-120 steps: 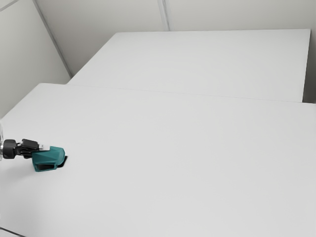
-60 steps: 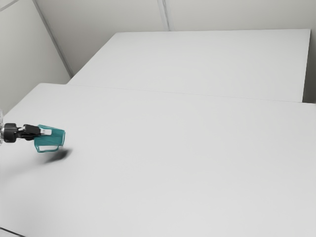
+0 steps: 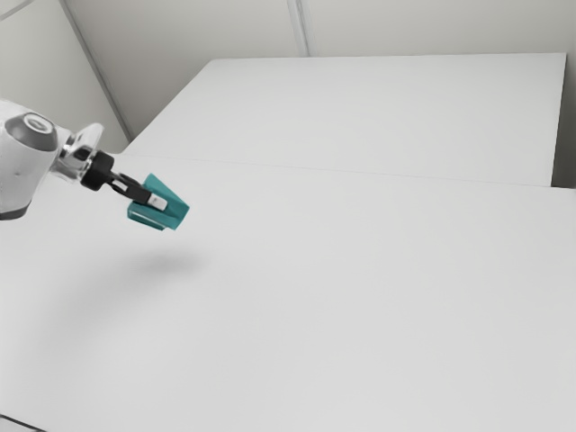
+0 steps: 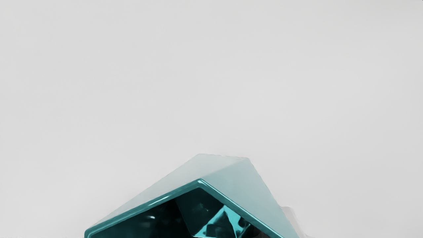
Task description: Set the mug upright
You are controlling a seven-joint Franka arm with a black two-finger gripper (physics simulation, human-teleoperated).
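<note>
Exterior view: the arm (image 3: 27, 162) comes in at the left edge, a little above mid-height, its rounded white link ending in a silvery wrist (image 3: 72, 157). From there the black gripper (image 3: 157, 203) slants down toward the exterior view's right, so the hand is well off both level and straight down. Its fingers are clamped on the teal mug (image 3: 175, 209), a pale fingertip (image 3: 158, 203) lying against the side turned to this camera; the far finger is hidden. The mug is in the left part of the frame, just above mid-height, tilted and held up clear of the white table (image 3: 360, 297). A soft shadow (image 3: 171, 263) falls on the tabletop lower in the frame than the mug. A thin dark line (image 3: 22, 424) crosses the lower left corner.

Wrist view: the mug is close to the camera by the gripper, its angular rim (image 4: 199, 181) and dark, glossy inside (image 4: 148, 218) turned toward the hand. Its outer wall (image 4: 238, 185) looks pale and narrows away from the rim, with the pale tabletop behind it.
</note>
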